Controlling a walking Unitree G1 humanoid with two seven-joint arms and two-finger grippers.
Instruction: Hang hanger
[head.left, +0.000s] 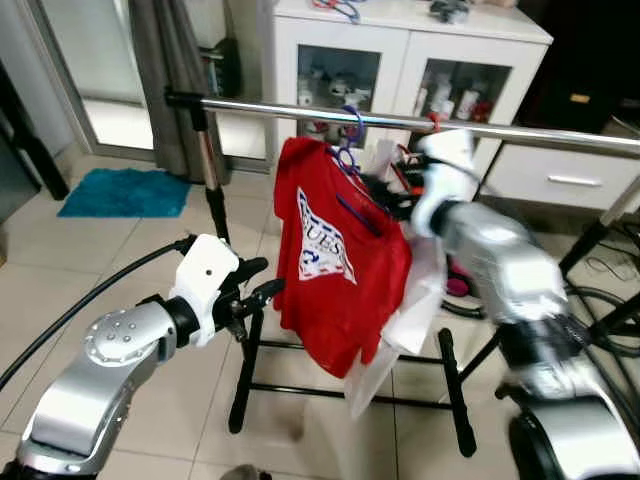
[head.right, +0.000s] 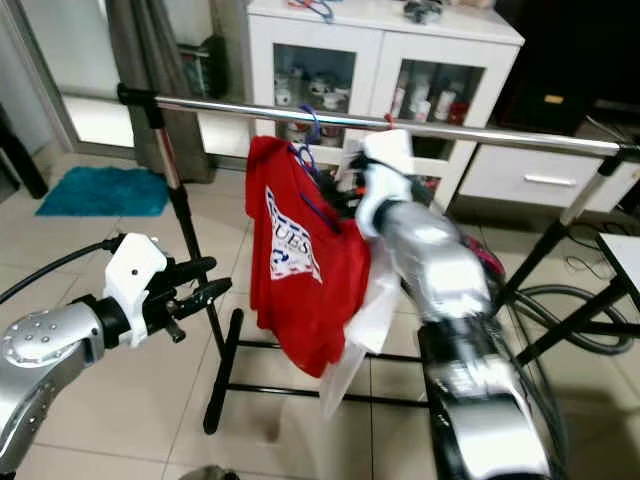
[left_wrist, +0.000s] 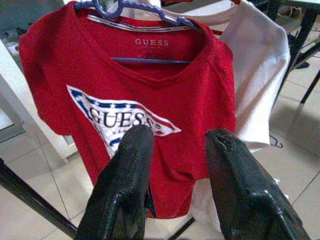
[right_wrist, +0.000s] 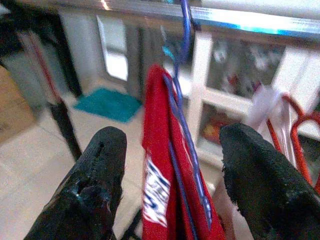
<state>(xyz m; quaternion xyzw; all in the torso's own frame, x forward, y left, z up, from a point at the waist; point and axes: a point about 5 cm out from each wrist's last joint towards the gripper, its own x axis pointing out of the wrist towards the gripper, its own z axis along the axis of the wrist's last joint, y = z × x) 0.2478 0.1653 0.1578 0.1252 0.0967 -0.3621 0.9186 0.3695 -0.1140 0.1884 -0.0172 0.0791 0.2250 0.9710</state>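
- The blue hanger (right_wrist: 186, 130) carrying a red Guess T-shirt (head.left: 335, 255) hooks over the steel rail (head.left: 300, 109), bearing its own weight.
- Right gripper (right_wrist: 172, 175), fingers apart, flanks it, apparently released; left gripper (head.left: 250, 290), fingers also apart, waits alongside.

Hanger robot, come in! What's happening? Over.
Blue hanger with red shirt hooked on rail. Right gripper open around it. Left gripper open, facing shirt. White shirt crowds beside.

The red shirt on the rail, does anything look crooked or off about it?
The red shirt hangs on a blue hanger hooked over the rail, but turned at an angle to it, like the white garment behind.
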